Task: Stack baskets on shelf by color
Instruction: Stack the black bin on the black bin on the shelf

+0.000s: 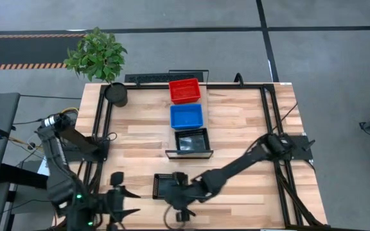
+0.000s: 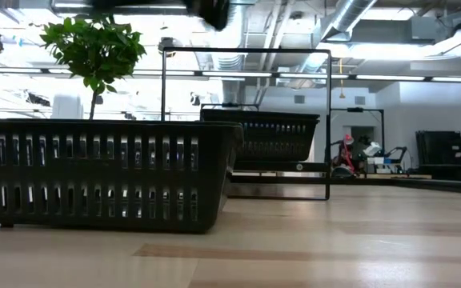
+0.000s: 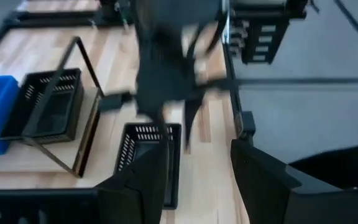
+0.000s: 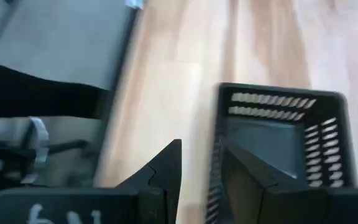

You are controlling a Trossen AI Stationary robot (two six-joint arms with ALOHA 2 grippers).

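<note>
Right gripper above a loose black basket; three stacks begun on the shelf.

The right gripper [image 4: 197, 171] has its fingers partly apart, both still above the loose black basket [image 1: 166, 186], which sits on the tabletop [image 1: 249, 128] at about 6 o'clock from the shelf [image 1: 188, 153]; they do not pinch it yet. Outward at 12 o'clock lie the black shelf basket [image 1: 191, 141], the blue basket [image 1: 186, 117] and the red basket [image 1: 185, 91]. The left gripper [image 1: 130, 202] waits half open, empty, at about 8 o'clock. Only four baskets show, so much seems left.

Right tabletop [image 1: 249, 128] bare — shelf [image 1: 189, 153] mid-table
</note>
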